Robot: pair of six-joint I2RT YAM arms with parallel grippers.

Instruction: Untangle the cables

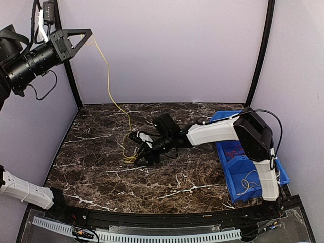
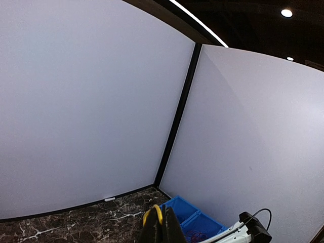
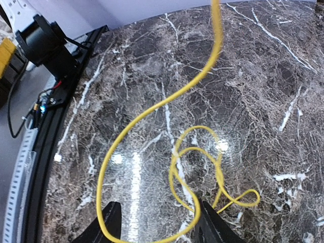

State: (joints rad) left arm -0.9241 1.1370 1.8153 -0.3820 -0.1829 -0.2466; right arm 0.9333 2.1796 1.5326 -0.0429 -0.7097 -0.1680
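Yellow cable (image 1: pixel 108 83) hangs in the top view from the left gripper (image 1: pixel 87 35), which is raised high at 10 o'clock with its jaws pinched together on the cable's upper end. From there the cable slants down to a loose heap of loops on the marble table (image 1: pixel 101 172), just to the 9 o'clock side of centre. The right gripper (image 1: pixel 143 152) is low over that heap, reaching in from 3 o'clock. A blue bin (image 1: pixel 230 185) sits at 4 o'clock, with red cables (image 1: pixel 235 149) in its far compartment and a pale cable (image 1: pixel 248 182) in its near one. In the left wrist view the fingers (image 2: pixel 169 230) are pressed together at 6 o'clock, with the yellow cable (image 2: pixel 152 215) arching out from between them, and the blue bin (image 2: pixel 177 205) lies just beyond. In the right wrist view the right gripper (image 3: pixel 158 212) has its fingers (image 3: pixel 109 225) spread apart at 6 o'clock, and the yellow cable (image 3: pixel 195 129) lies looped on the table (image 3: pixel 253 76), with one strand crossing the gap between them unclamped and another rising off toward 12 o'clock.
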